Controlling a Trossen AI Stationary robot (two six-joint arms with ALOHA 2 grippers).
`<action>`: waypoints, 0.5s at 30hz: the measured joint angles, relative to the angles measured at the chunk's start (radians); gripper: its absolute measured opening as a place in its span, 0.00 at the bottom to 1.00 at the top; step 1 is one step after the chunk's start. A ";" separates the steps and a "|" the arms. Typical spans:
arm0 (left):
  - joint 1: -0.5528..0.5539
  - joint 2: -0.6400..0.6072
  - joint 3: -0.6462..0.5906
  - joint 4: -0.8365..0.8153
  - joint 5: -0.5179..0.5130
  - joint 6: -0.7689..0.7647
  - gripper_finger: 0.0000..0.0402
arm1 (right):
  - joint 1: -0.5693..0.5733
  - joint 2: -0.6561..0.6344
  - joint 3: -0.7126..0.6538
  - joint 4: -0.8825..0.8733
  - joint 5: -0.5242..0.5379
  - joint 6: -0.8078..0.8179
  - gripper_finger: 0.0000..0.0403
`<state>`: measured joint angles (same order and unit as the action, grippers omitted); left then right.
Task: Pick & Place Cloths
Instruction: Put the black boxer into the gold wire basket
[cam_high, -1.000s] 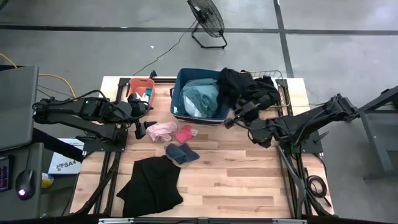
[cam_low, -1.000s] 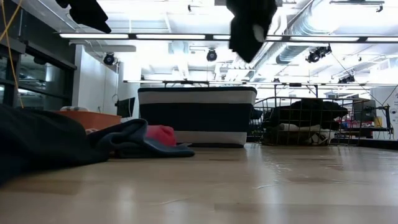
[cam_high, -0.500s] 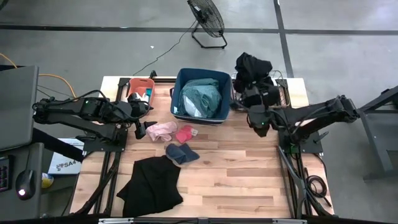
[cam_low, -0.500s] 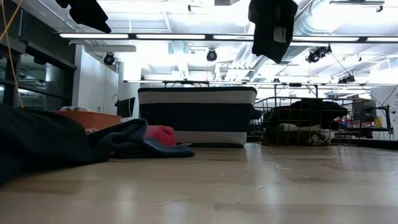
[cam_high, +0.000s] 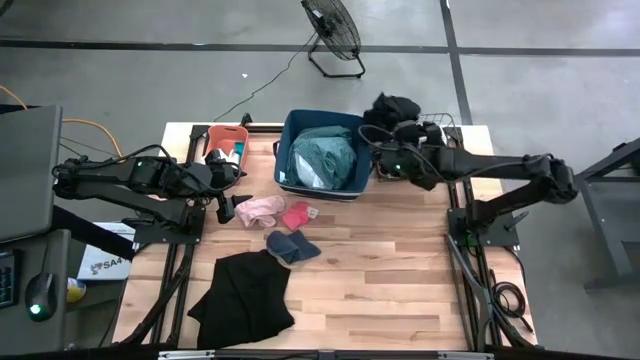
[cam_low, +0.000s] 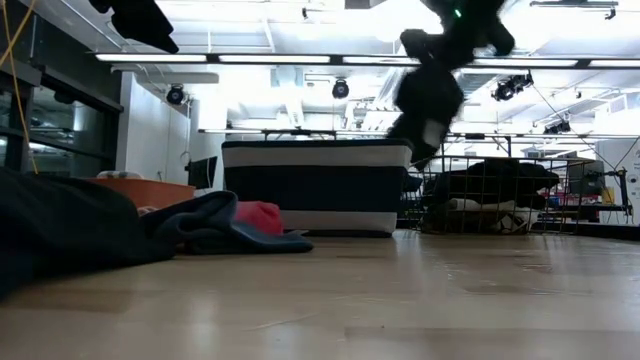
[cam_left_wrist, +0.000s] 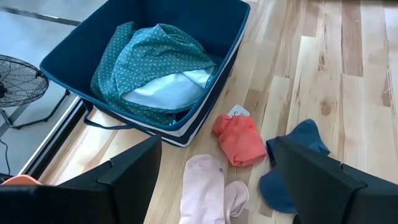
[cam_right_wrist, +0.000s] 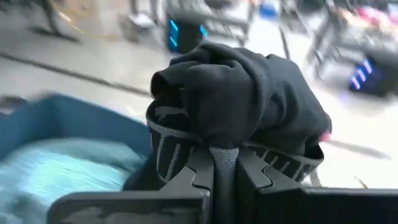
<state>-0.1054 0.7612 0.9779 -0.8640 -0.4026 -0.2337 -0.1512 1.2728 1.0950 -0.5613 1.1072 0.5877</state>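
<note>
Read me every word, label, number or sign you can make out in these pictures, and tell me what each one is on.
"SA4": on the white cardboard box at the lower left of the high view; the rest of its print is too small to read.
Small white tag beside the crumpled red cloth: there is a mark on it, but it is too small to read.
Nothing else is legible.

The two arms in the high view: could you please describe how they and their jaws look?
Both are dark, near-black jointed arms of slim segments on dark frame mounts at the table's side edges. The left gripper and right gripper are black; the right arm shows a small green light. Up close, the jaws are flat, angular matte plates.
</note>
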 joint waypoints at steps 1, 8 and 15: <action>0.000 0.000 0.000 -0.002 0.000 0.000 0.76 | -0.019 0.000 0.000 -0.081 -0.013 0.071 0.04; 0.000 0.000 0.000 -0.003 0.001 0.000 0.76 | -0.115 -0.011 0.000 -0.543 -0.160 0.431 0.04; 0.000 0.000 0.000 0.001 0.002 -0.001 0.76 | -0.197 -0.007 0.000 -0.631 -0.360 0.434 0.04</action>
<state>-0.1053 0.7616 0.9779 -0.8635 -0.4007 -0.2343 -0.3482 1.2658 1.0950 -1.1924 0.7469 1.0218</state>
